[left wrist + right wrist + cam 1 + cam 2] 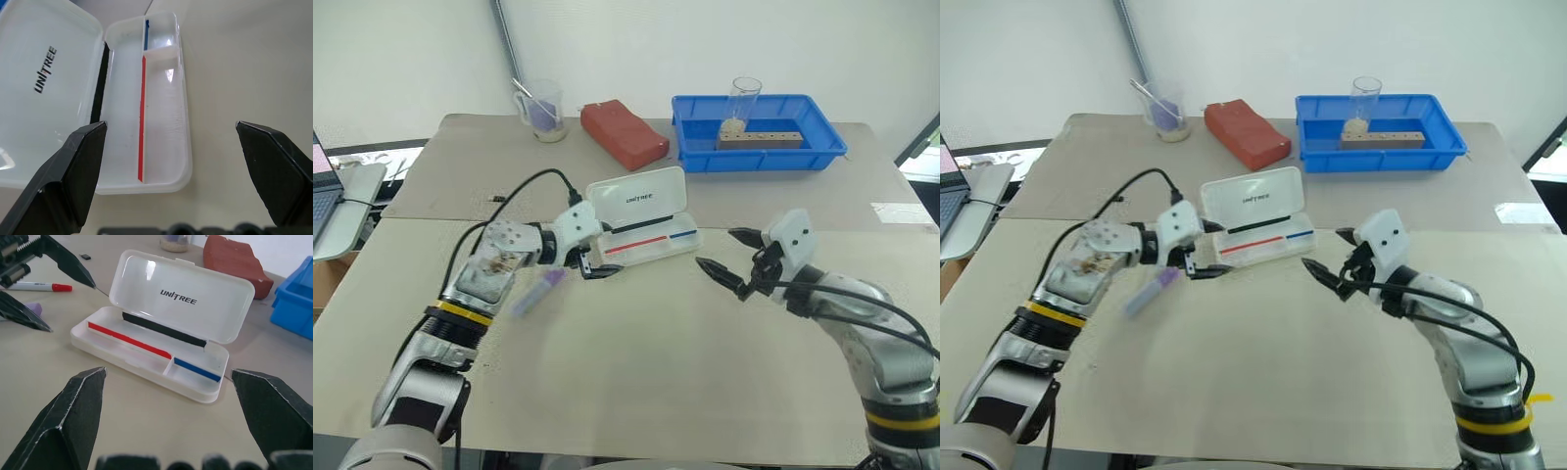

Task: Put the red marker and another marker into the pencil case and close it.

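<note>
The pencil case (641, 223) is seen lying open, lid raised, on the beige table (636, 392), between the claws. The left gripper (591, 265) is spread wide and empty at the case's eight o'clock; the right gripper (729, 259), equally wide and empty, is at its four o'clock. The lavender marker (537, 291) is lying under the left arm. The red marker (41, 286) is shown by the right wrist view, beyond the left fingers.

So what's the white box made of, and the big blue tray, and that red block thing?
The pencil case looks like smooth, slightly see-through white plastic: light glints off its open lid. The blue tray looks like hard moulded plastic with a soft shine. The red block is dull and rough-looking, maybe brick or foam; I can't tell which.
</note>
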Controlling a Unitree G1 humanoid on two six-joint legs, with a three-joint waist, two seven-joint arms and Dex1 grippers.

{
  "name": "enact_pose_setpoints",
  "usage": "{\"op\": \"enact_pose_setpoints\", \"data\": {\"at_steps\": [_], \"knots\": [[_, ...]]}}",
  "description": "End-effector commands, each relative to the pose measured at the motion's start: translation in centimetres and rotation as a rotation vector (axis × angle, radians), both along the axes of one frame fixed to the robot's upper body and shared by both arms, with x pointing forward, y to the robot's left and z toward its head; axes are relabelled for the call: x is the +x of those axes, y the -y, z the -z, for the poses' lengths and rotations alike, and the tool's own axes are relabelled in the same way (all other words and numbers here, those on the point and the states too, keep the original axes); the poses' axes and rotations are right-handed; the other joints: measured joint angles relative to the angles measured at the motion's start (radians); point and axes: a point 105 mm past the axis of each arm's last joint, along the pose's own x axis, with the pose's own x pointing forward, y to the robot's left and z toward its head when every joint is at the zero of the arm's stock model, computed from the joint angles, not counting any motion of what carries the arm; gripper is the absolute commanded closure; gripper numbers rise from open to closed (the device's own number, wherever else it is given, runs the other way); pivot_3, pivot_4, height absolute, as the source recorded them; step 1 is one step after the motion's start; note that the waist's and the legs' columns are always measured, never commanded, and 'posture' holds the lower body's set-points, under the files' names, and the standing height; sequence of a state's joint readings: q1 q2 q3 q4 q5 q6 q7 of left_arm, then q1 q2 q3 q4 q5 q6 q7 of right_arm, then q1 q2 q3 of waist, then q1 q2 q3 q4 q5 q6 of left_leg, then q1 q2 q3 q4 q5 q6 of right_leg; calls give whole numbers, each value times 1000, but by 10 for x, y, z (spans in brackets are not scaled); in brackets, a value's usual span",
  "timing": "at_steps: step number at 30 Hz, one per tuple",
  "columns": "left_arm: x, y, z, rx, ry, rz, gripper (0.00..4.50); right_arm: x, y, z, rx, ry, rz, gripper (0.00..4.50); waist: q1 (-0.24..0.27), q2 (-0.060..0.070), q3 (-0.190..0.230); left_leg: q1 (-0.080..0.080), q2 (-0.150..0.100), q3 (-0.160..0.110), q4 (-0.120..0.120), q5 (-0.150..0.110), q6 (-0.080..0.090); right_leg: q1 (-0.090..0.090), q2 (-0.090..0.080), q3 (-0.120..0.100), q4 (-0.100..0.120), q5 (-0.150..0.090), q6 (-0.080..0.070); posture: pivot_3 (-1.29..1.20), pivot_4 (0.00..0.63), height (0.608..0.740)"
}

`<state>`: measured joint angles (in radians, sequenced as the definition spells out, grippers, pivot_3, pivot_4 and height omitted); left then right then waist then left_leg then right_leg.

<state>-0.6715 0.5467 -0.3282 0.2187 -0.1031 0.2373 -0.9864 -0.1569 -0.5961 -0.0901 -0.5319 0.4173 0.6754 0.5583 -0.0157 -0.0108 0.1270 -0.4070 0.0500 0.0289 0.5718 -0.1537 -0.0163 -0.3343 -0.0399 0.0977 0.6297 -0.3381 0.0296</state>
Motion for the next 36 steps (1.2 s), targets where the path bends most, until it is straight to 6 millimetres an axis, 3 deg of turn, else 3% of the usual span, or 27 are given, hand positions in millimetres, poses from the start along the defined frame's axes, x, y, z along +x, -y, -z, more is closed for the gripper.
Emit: {"op": "enact_pose_setpoints", "data": {"at_steps": [1, 6, 16, 19, 26, 27, 31, 36], "knots": [[6, 15, -6, 8, 70, 29, 19, -11, -14, -13, 14, 46, -25, 0, 1, 0, 0, 0, 0, 0, 0, 0, 0, 0, 0, 0, 0, 0, 0, 0, 150, 740], [5, 29, 7, 16, 48, 64, 19, -13, -18, -11, 32, 39, 2, 0, 3, -1, 0, 0, -1, -1, 1, 0, 0, 1, 0, 0, 0, 0, 2, 0, 150, 740], [9, 29, 27, 69, -20, 66, 19, -9, -4, -14, 34, 36, 57, 0, 3, -1, 0, 0, -1, -1, 1, 0, 1, 0, 1, 0, 0, 0, 2, 0, 150, 740], [9, 28, 33, 94, -35, 62, 833, -10, -3, -13, 30, 28, 53, 0, 3, -1, 0, 0, -1, -2, 1, 0, 1, 1, 1, -1, 0, 0, 2, 0, 150, 740], [13, 24, 31, 93, -32, 44, 4138, -9, -2, -14, 30, 24, 57, 0, 1, -1, 0, 0, -1, -2, 1, 0, 1, 1, 1, -1, 1, 0, 2, 0, 150, 740], [14, 23, 31, 94, -31, 43, 4429, -9, -2, -14, 31, 24, 56, 0, 1, -1, 0, 0, -1, -2, 1, 0, 1, 1, 1, -1, 1, 0, 2, 0, 150, 740], [13, 20, 30, 94, -23, 48, 4429, -9, 0, -14, 28, 17, 47, 0, 2, -1, 0, 0, -1, -2, 1, 1, 1, 1, 1, -1, 1, 0, 2, 0, 150, 740], [-17, 23, 26, 86, -27, 222, 4429, -13, 7, -12, -4, -7, 14, 0, 1, 0, 0, 0, -1, -2, 1, 1, 1, 1, 1, -1, 1, 0, 2, 0, 150, 740]]}}
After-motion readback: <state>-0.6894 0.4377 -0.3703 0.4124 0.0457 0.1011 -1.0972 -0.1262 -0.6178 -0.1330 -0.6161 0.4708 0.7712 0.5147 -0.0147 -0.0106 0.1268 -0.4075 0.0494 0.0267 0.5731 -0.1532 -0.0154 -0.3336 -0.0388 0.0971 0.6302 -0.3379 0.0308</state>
